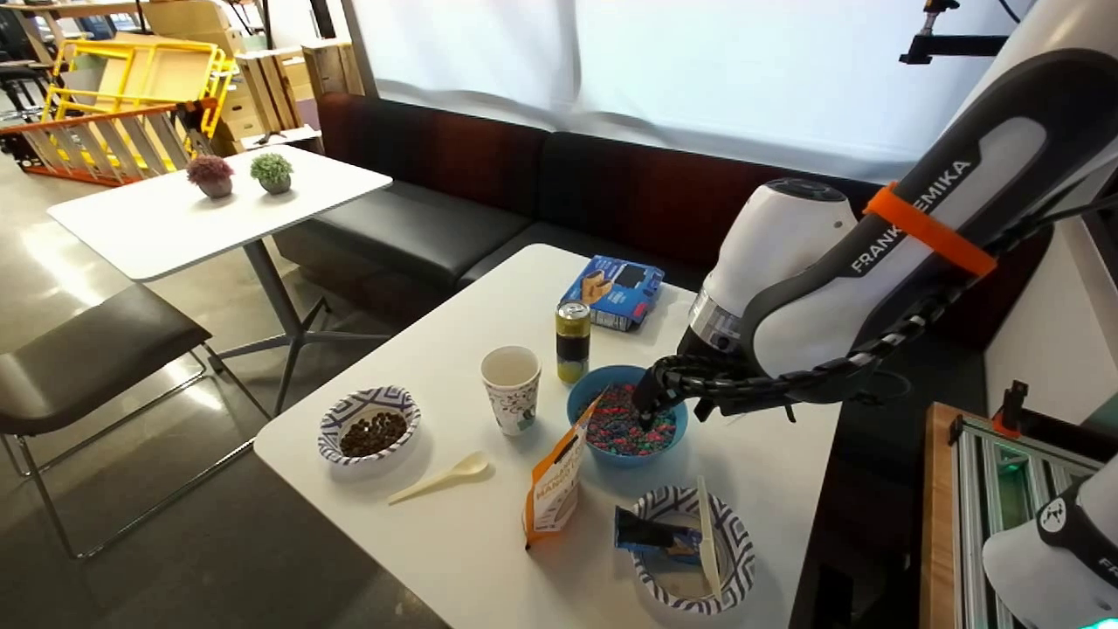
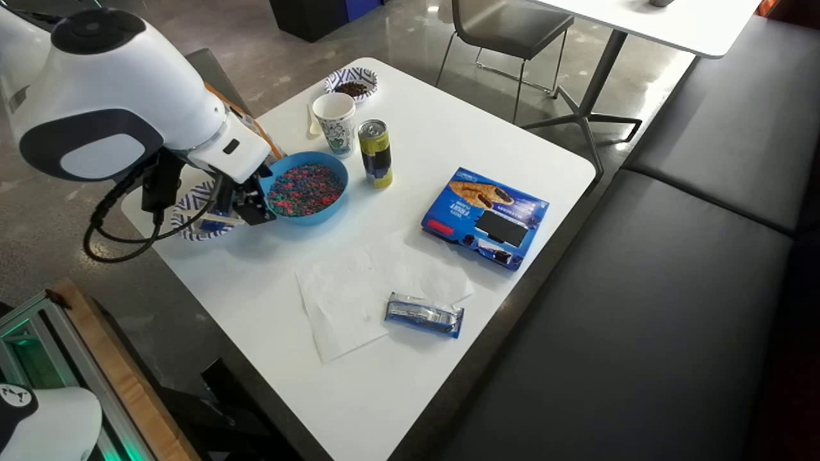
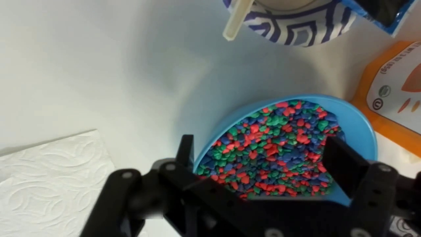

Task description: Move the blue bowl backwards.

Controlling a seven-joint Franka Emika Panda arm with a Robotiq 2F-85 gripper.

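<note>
Inside the blue bowl (image 3: 359, 131), red, green and blue bits (image 3: 273, 148)

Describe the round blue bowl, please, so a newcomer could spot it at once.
Find the rectangular white table, then the yellow-and-black metal can standing on it. Beside the can is the round blue bowl, an open black gripper at its rim. Unlike the nearby purple-and-white patterned bowl, it is plain and holds red, green and blue bits.

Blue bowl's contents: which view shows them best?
The wrist view, close above the bowl: red, green and blue bits show apart, though the hand covers some. Both exterior views show them smaller; in an exterior view, the bag and hand hide part.
</note>
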